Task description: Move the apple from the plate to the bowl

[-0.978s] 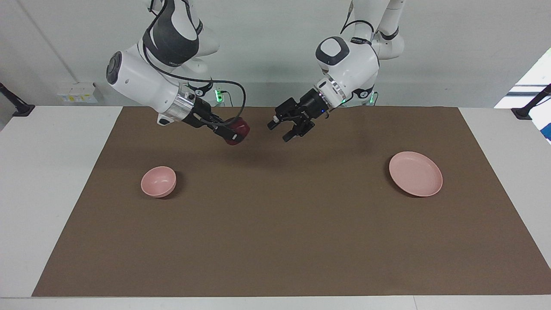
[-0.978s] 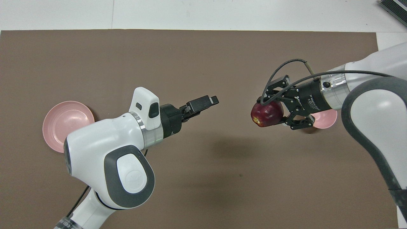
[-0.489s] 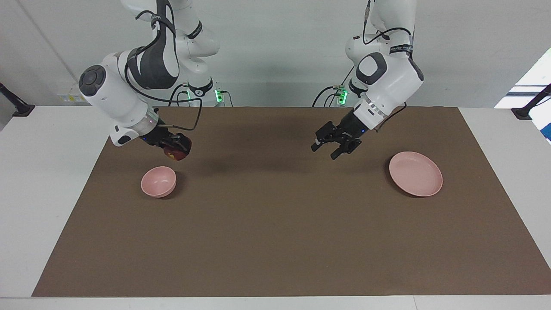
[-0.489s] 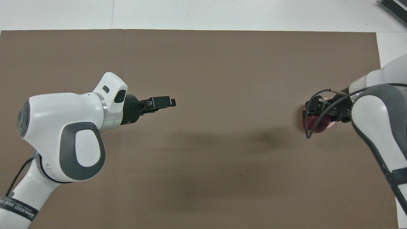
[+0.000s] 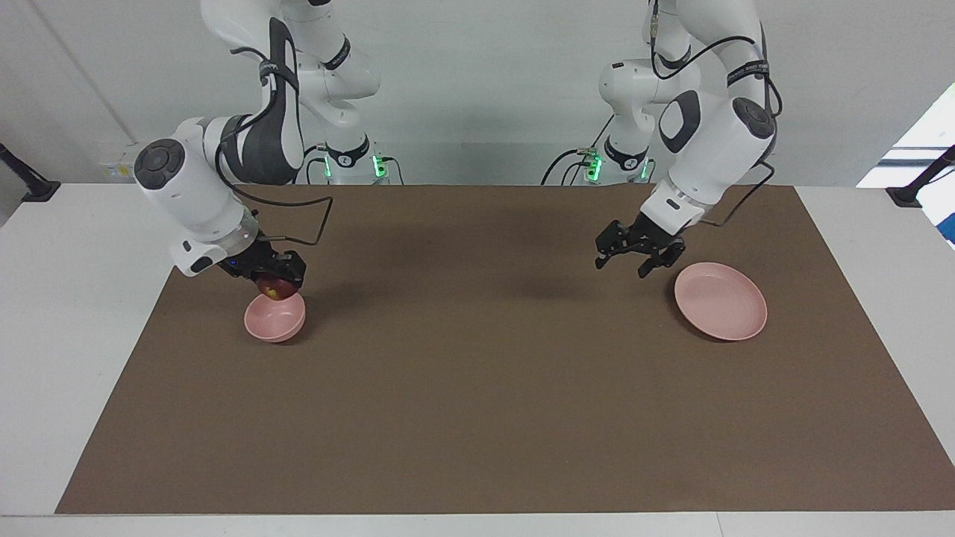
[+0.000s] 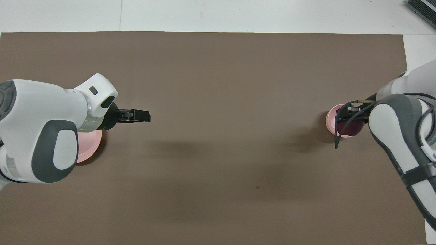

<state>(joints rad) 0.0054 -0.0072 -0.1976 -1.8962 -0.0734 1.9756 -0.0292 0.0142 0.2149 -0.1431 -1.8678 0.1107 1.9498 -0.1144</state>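
The apple (image 5: pixel 274 287) is held in the right end effector (image 5: pixel 277 282), directly over the bowl (image 5: pixel 275 316). In the facing view the fruit is seen just above the part of the bowl's rim that lies nearer to the robots; how high its underside is over the opening, and whether it touches the rim, cannot be made out for certain. In the overhead view the dark red fruit (image 6: pixel 348 126) is seen within the pink ring of the bowl (image 6: pixel 331 119), so the two are lined up from above. The right end effector's fingers are closed on the apple, one at each side of it.

The coming move is judged to turn on this one relation: the bowl lies straight below the apple, though how much drop is left is uncertain. Only a release, or a slight lowering first, appears to be called for. Since the apple is round, no long axis has to be aligned. The fruit is placed a little toward the robots' side of the bowl's centre, so a bounce off the rim is a small risk.

The plate (image 5: pixel 721 300) is seen empty, well apart from the bowl toward the left arm's end of the desk (image 5: pixel 477 388). The left end effector (image 5: pixel 640 257) is held open and empty in the air just beside the plate, on the side toward the bowl, and the left arm is moving away, back toward its own side. The right arm is by far the nearer to the bowl.
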